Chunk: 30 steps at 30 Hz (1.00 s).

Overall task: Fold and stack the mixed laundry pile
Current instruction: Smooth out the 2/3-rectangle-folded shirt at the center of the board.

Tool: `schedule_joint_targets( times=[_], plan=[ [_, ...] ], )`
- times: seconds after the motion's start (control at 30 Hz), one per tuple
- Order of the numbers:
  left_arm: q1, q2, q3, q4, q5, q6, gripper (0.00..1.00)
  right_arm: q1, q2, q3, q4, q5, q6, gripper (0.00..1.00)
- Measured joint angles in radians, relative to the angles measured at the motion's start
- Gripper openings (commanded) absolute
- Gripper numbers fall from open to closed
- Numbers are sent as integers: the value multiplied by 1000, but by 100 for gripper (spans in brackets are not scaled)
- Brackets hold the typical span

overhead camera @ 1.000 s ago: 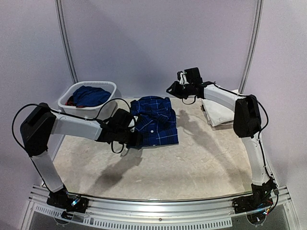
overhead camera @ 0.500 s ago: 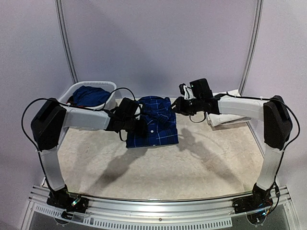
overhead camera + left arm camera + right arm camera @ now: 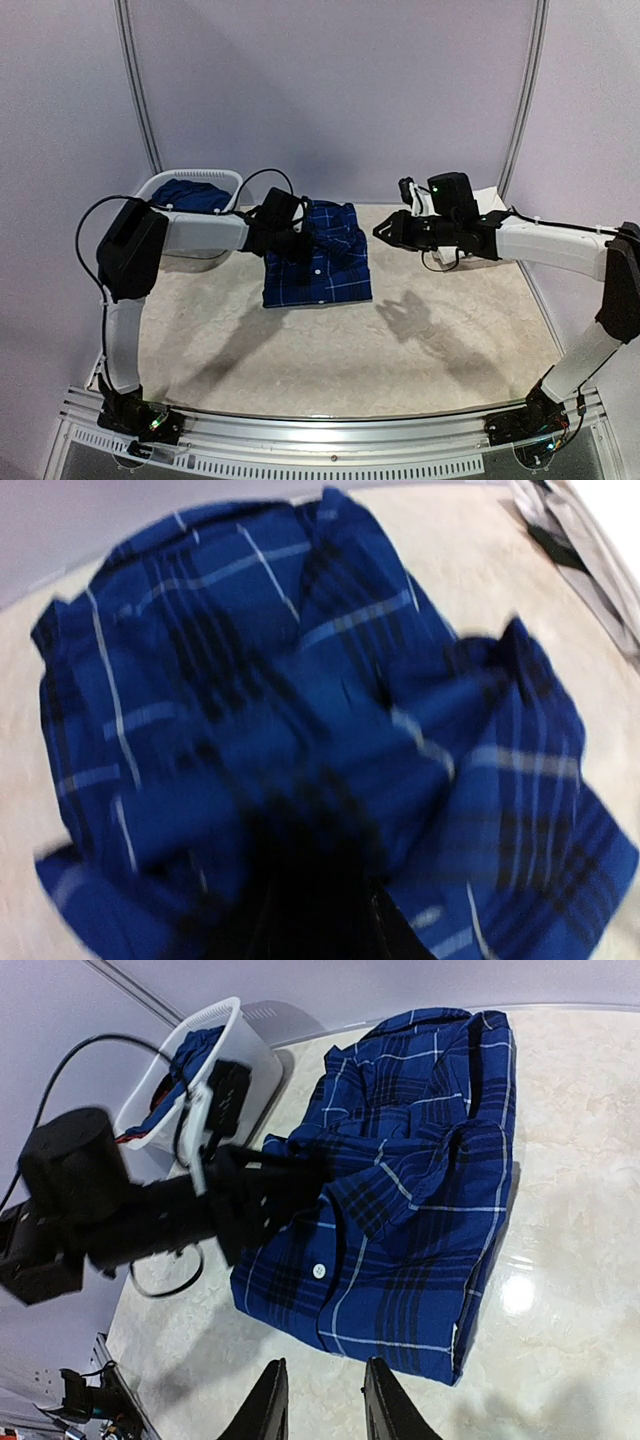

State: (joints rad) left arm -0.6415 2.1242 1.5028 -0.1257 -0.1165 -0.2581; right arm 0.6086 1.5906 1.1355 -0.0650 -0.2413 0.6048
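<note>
The navy plaid shirt [image 3: 318, 262] lies folded at the back of the table [image 3: 420, 340]; soft and limp, it likely wants lifting by a doubled edge, not the loose middle. The left fingers [image 3: 300, 1172] are over its middle, grip too blurred to tell; the right fingers [image 3: 270, 1405] hover nearby, slightly parted, empty

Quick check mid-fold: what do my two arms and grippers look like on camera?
Left arm and right arm: white tubular links, bulky black joint housings. Left gripper and right gripper are black. Black cables loop near each wrist.
</note>
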Motion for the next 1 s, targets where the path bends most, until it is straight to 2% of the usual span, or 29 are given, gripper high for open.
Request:
schedule_joint_targets(
  times=[0.3, 0.37, 0.47, 0.57, 0.83, 1.0],
  plan=[
    [50, 211, 365, -87, -23, 69, 29, 5, -80, -46, -6, 17, -3, 27],
    [66, 246, 451, -117, -26, 79, 35, 11, -80, -46, -18, 21, -7, 26],
    [82, 220, 457, -143, -35, 95, 39, 29, -67, -30, -55, 27, -17, 26],
    [91, 123, 388, -155, -50, 101, 42, 63, 6, 40, -78, 27, -29, 26],
    [87, -294, 19, -116, -44, 56, 41, 154, 317, 322, -106, -41, -72, 21],
    [67, -407, -208, -96, -27, 3, 42, 163, 491, 473, -119, -126, -93, 17]
  ],
)
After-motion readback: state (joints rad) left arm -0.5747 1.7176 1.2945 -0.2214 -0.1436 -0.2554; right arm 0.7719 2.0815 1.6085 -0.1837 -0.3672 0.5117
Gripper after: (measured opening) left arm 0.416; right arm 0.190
